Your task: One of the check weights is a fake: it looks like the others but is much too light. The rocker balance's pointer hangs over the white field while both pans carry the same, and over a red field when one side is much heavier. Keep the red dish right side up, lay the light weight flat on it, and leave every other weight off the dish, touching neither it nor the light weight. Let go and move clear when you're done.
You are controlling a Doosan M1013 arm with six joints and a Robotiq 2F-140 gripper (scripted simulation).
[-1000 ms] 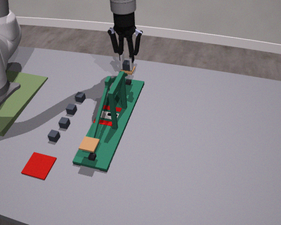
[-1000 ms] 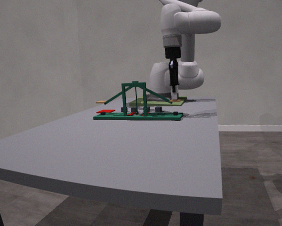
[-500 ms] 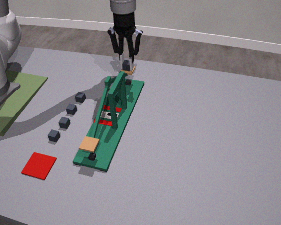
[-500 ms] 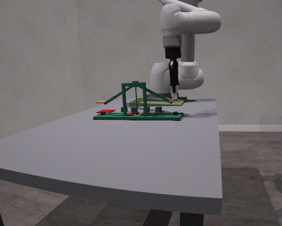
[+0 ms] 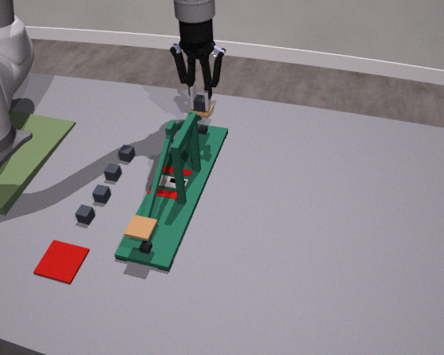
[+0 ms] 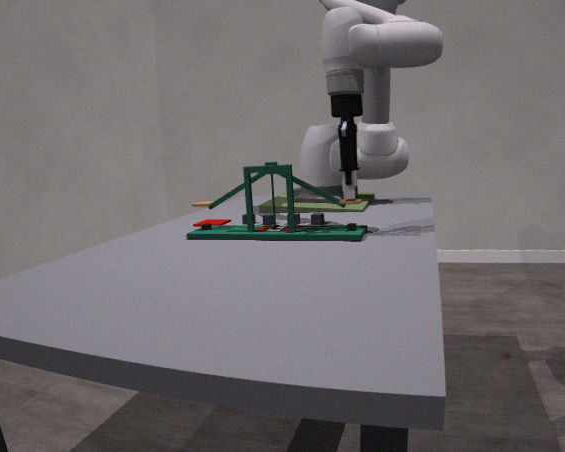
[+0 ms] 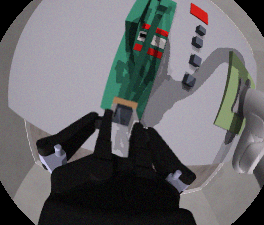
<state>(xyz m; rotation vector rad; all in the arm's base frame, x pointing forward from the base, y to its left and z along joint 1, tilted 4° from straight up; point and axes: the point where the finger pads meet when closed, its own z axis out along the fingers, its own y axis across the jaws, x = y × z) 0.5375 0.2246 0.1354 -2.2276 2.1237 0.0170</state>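
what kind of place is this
Likely a robot test bench in a bare room: a grey table bearing a green rocker balance, small check weights, and an arm's pincer.

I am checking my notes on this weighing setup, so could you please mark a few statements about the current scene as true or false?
1. The end effector is shut on a grey weight at the far pan. True.
2. A weight lies on the red dish. False: no weight is on it.
3. Four weights stand in a row on the table beside the balance. True.
4. The near pan carries a weight. False: no weight sits on it.
5. The far pan sits lower than the near one. True.
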